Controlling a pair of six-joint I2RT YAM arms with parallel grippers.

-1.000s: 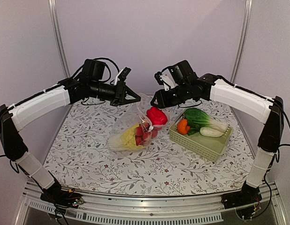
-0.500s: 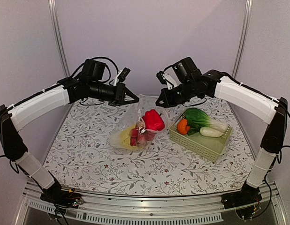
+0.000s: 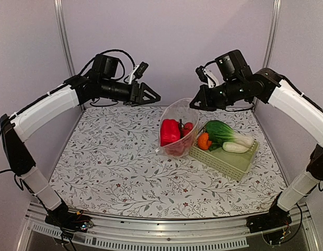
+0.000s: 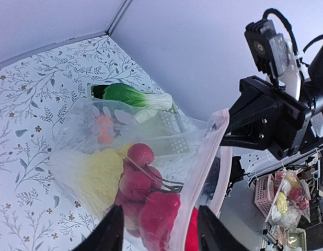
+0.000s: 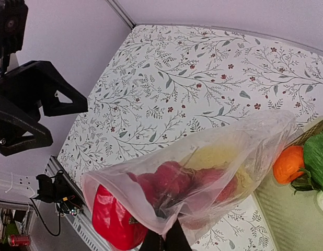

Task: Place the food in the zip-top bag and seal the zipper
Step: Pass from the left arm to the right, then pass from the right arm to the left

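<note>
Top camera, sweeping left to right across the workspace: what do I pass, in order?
left gripper → red pepper inside the zip-top bag → orange in the basket → white vegetable further right in the basket.

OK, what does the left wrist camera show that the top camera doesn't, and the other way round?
Left wrist only: the yellow cabbage inside the zip-top bag, plus the zipper close up, unsealed. Top only: the whole green basket, and the open left end effector apart from the bag. Both: the bag held at its rim by the shut right end effector, the big red fruit and the orange.
</note>
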